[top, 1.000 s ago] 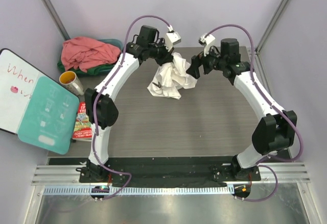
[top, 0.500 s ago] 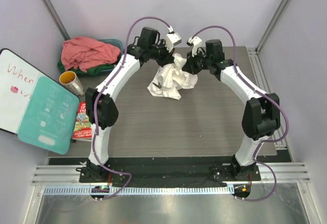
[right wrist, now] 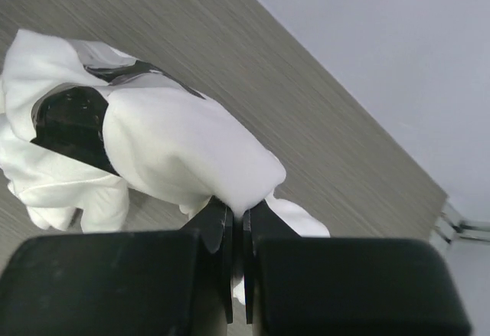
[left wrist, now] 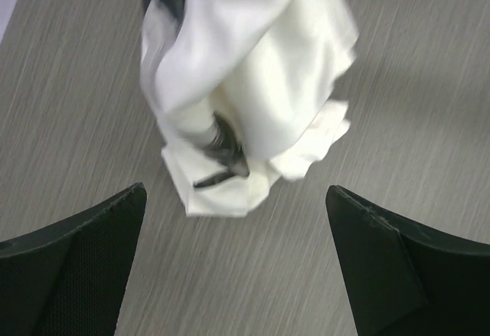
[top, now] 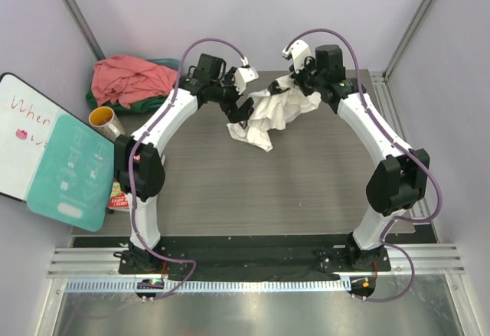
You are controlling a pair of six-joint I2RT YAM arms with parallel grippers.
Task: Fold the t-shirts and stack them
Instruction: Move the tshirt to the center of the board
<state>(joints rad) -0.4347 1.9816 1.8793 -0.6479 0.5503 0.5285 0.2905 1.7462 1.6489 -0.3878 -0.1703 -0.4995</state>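
The right tool [right wrist: 237, 212] pinches the white shirt [top: 274, 108], which hangs bunched over the table [top: 306, 175] — the left tool [top: 245, 109] gapes wide beside it, holding nothing. The pink shirt [top: 126, 77] lies heaped far left.

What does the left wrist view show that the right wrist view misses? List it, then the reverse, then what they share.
Left wrist only: the small black mark on the shirt, beyond the open left gripper. Right wrist only: the right gripper shut on a fold of cloth, and the lilac wall. Both: the bunched white t-shirt and the grey table.
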